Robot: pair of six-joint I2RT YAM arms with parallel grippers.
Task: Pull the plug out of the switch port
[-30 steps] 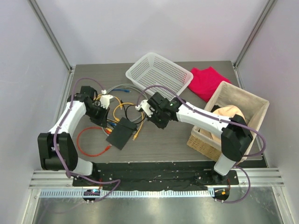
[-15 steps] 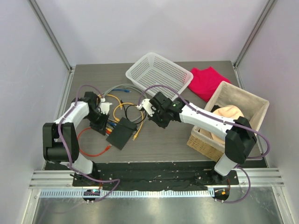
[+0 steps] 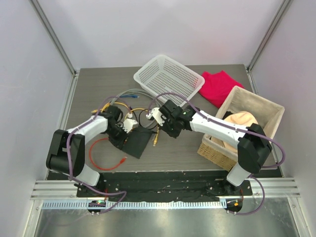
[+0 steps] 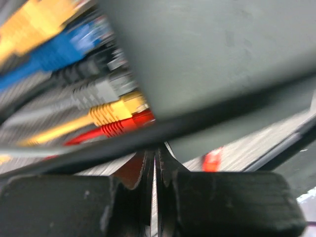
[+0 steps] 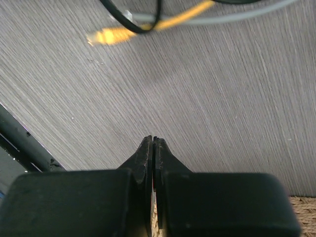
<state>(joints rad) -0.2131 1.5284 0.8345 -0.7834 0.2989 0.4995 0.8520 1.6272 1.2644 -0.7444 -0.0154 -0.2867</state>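
The switch (image 3: 139,142) is a flat black box lying at an angle on the table, and fills the upper right of the left wrist view (image 4: 222,49). Blue (image 4: 54,49), grey (image 4: 98,91), yellow (image 4: 118,111) and red (image 4: 123,127) plugs sit side by side in its sockets. My left gripper (image 3: 120,136) is shut at the switch's plug edge; its tips (image 4: 155,148) sit just under a black cable (image 4: 98,148) and below the red plug. My right gripper (image 3: 164,129) is shut and empty (image 5: 153,140) over bare table, right of the switch.
A loose yellow plug (image 3: 155,139) lies near the right gripper (image 5: 111,35), under a black cable loop (image 5: 143,19). The red cable (image 3: 106,153) plugged into the switch curls to the left and front of it, its other end loose. A white mesh basket (image 3: 168,79), a red cloth (image 3: 219,86) and a wicker basket (image 3: 215,148) stand behind and right.
My left gripper has swung right, in against the switch's plug edge. The switch and its cables have slid to the right with it. The right gripper has barely moved.
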